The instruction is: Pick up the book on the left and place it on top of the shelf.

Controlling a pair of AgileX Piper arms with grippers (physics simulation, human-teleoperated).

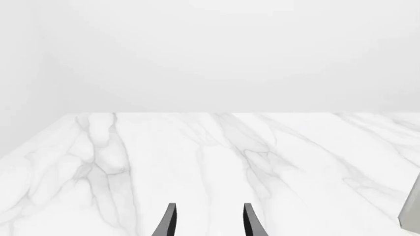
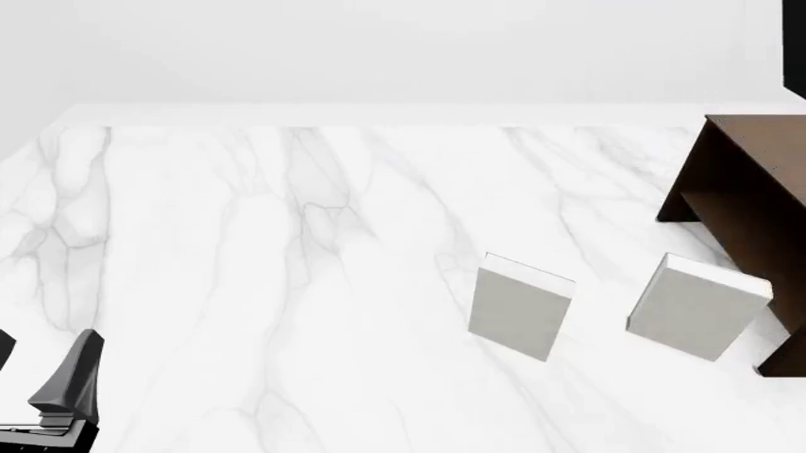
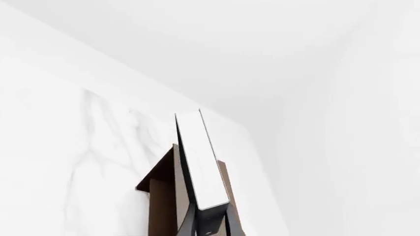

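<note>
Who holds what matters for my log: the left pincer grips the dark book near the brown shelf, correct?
No: the right pincer grips the dark book near the brown shelf, per the right wrist view; the left pincer is open, empty.

marble table (image 2: 252,283) | two grey-white books (image 2: 520,307) upright | shelf (image 2: 743,203) at right edge

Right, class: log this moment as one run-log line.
right gripper: shut on book | above shelf | left gripper: open, idle
</note>
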